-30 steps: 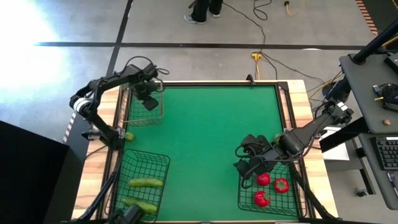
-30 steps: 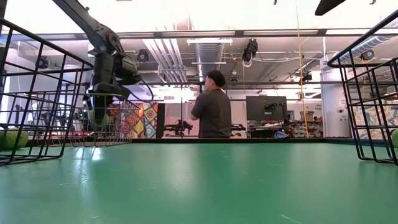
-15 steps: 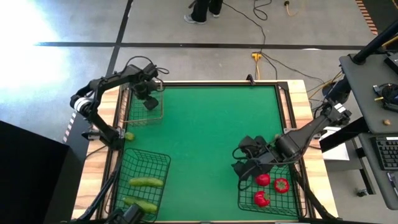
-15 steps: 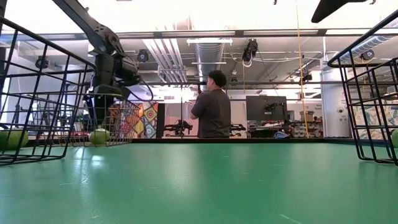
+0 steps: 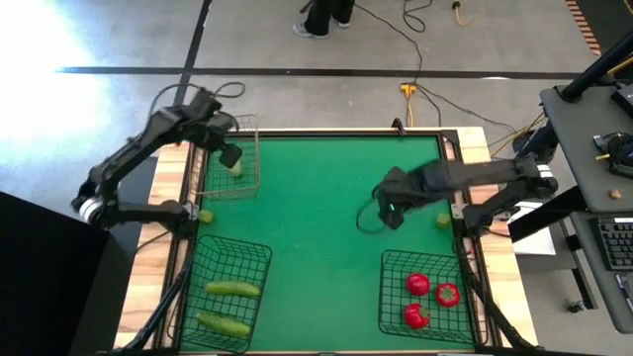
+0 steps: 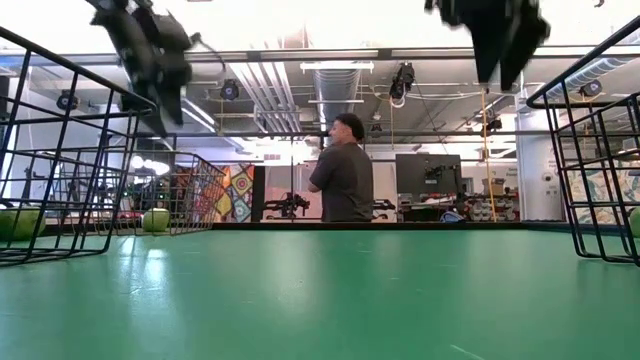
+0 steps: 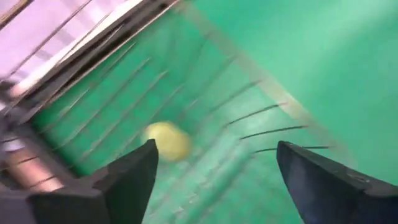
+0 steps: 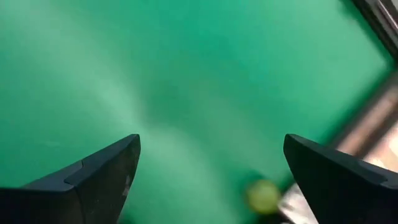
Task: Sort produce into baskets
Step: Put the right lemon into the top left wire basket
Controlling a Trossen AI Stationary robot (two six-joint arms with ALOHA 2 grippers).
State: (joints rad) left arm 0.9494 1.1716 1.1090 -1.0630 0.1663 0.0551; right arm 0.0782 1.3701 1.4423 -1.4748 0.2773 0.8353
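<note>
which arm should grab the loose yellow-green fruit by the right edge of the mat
The right arm. Its end effector is open, empty and hovering near that fruit. The left end effector is across the table at the narrow basket.

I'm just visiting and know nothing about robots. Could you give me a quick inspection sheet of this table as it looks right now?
Surface: green mat on a wooden table, bare in the middle.
Job's things: two cucumbers in the near-left basket; three red pieces in the near-right basket; one pale fruit in the narrow far-left basket. Loose pale fruits lie by the left edge and by the right edge.
Clutter: nothing seen.
Grippers: left gripper open and empty over the narrow basket; right gripper open and empty above the mat, near the right-edge fruit.
Cables: yellow and black cords on the floor beyond the table.
Surroundings: a person stands in the room behind.
</note>
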